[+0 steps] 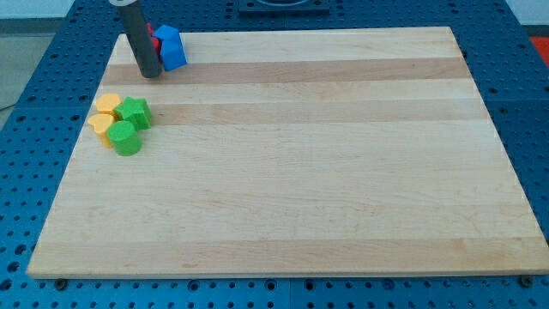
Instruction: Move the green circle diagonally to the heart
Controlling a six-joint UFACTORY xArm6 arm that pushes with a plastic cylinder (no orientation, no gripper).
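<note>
The green circle (125, 137) lies near the board's left edge, at the lower right of a tight cluster. A green star (134, 112) sits just above it. Two yellow blocks complete the cluster: one (107, 104) at the upper left and one, heart-like, (102, 125) at the left, touching the green circle. My tip (151, 74) rests on the board above the cluster, apart from it, about 70 px up from the green circle. A blue block (172, 47) stands right of the rod, and a red block (153, 34) shows partly behind the rod.
The wooden board (300, 172) lies on a blue perforated table (523, 129). All the blocks are in the board's top-left part.
</note>
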